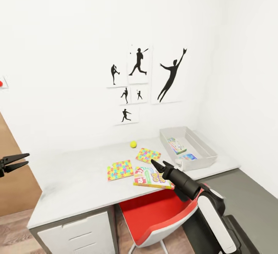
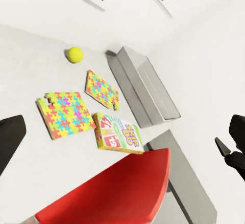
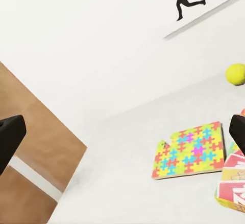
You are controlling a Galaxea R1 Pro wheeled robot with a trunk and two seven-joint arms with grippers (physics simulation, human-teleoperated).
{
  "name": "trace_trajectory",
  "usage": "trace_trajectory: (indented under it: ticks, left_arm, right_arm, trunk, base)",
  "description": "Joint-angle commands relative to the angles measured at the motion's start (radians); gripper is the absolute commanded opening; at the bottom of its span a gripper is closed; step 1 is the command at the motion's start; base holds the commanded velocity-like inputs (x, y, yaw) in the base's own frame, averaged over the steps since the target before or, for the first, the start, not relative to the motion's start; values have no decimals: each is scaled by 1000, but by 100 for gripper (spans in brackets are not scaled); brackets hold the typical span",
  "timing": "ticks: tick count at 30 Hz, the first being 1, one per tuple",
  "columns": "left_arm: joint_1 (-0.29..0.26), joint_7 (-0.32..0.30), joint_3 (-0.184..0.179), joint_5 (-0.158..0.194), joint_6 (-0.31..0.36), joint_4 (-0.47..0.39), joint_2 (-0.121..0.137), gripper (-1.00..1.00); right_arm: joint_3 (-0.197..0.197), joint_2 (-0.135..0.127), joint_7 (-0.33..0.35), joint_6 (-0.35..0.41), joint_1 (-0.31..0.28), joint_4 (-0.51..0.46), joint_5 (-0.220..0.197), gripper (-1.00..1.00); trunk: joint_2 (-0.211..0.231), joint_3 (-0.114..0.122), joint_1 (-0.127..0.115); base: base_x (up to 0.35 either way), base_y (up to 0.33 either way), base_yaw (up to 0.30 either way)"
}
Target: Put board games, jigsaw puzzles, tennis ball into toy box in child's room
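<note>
My right claw (image 1: 154,164) is held up in the air, well short of the Skip-Bo box (image 1: 151,177). In the head view its fingertips look drawn close to a point with nothing between them, yet my right wrist camera shows the two pads far apart at the edges of its picture, so I cannot tell how wide it stands. It grips nothing that I can see.

The Skip-Bo box lies flat near the front edge, above the red chair (image 1: 162,217). I judge it the next one to go, since it's the toy behind my claw in the head view. Just beyond it sit the two puzzles: one (image 1: 120,169) to the left, the other (image 1: 148,155) further back, its corner touching or nearly touching the game box. The ball (image 1: 133,144) rests apart from them, near the wall.

The toy box (image 1: 200,145) stands at the table's right end by the corner, and two flat printed boxes (image 1: 177,145) already lie inside, so I reckon the bed's games are in.

My left claw (image 1: 19,160) waits off to the left, clear of the table, fingers spread a little and empty. It's keeping out of the way, I'd say.

The box is flat and wide, so I'll likely need an edge to pinch.
</note>
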Motion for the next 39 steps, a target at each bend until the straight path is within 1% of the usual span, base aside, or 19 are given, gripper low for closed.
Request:
trace_trajectory:
  ticks: [1, 6, 17, 21, 29, 35, 39]
  left_arm:
    - [-2, -7, 1, -7, 11, 0, -1, 100]
    - [-2, -7, 1, -7, 11, 0, -2, 100]
    - [-2, -7, 2, -7, 10, 1, -2, 100]
    - [-2, -7, 2, -7, 10, 1, -2, 100]
    - [-2, -7, 2, -7, 10, 1, -2, 100]
    - [-2, -7, 2, -7, 10, 1, -2, 100]
    - [-2, -7, 2, -7, 10, 1, -2, 100]
  right_arm:
    - [0, -1, -1, 4, -1, -1, -7, 100]
    - [0, 1, -2, 4, -1, 0, -7, 100]
    - [1, 2, -1, 3, -1, 0, -7, 100]
    - [2, -3, 0, 3, -1, -1, -8, 100]
    - [2, 0, 0, 3, -1, -2, -7, 100]
    - [4, 2, 0, 3, -1, -2, -7, 100]
    - [5, 2, 0, 3, -1, -2, -7, 100]
  trunk:
    - [-2, -2, 1]
    - [-2, 0, 1]
    - [-2, 1, 1]
    - [-2, 1, 1]
    - [-2, 1, 1]
    - [-2, 1, 1]
    - [-2, 1, 1]
  base:
    - [-1, 34, 281]
    - [-13, 122, 281]
    - [-38, 215, 272]
    - [-3, 222, 77]
    - [10, 206, 9]
    - [142, 218, 0]
    - [84, 89, 0]
